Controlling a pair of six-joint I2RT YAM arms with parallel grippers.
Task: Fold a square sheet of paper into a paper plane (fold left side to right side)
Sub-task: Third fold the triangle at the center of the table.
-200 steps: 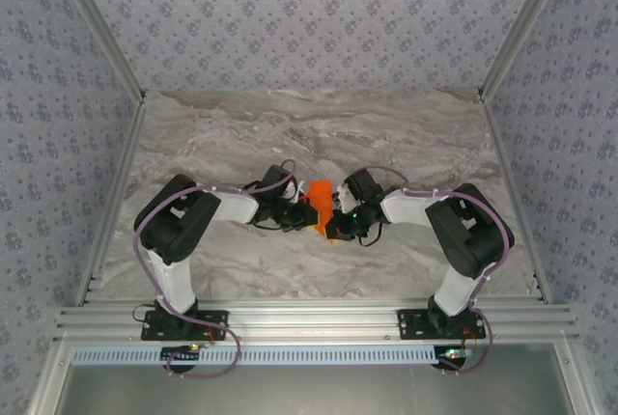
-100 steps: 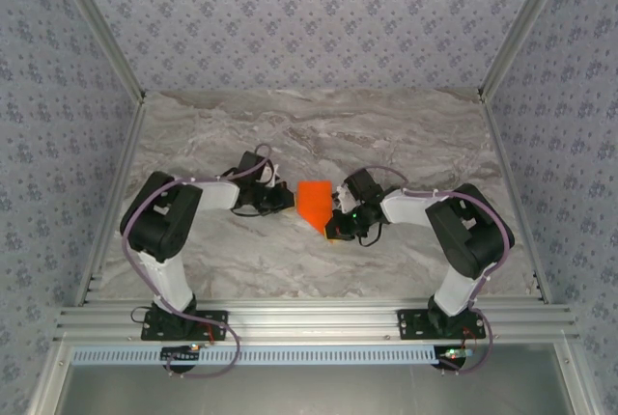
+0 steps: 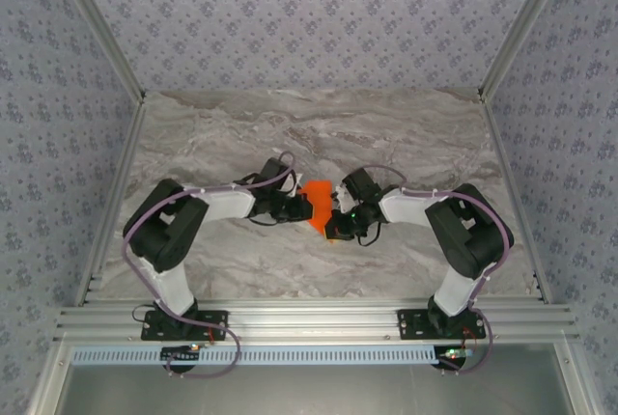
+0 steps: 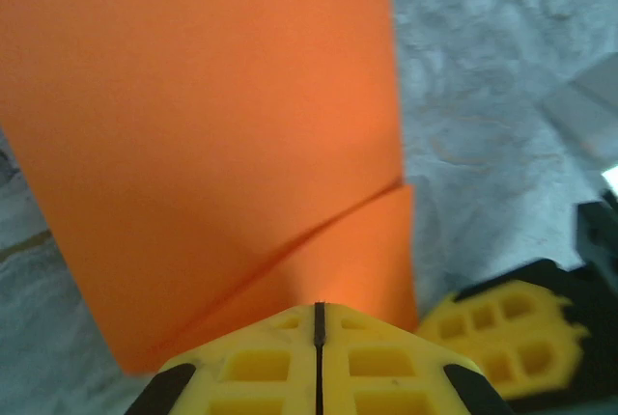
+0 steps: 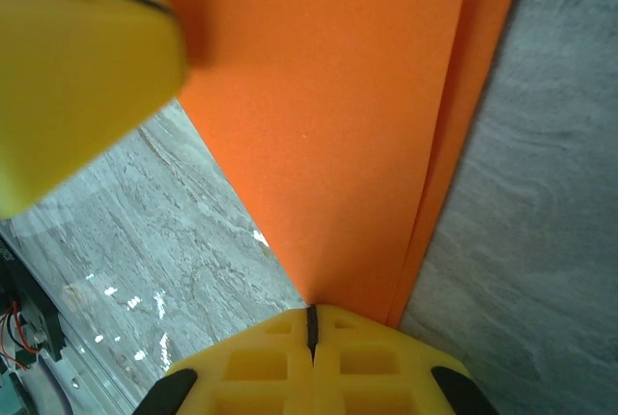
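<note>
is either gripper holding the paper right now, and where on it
The right gripper looks shut on a pointed corner of the orange paper. The left gripper is shut at a folded edge; grip unclear.

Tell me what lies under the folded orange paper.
The marble table shows around the orange paper, and a lower paper layer peeks out along the top flap's edge. Whatever lies directly beneath the paper is covered.
</note>
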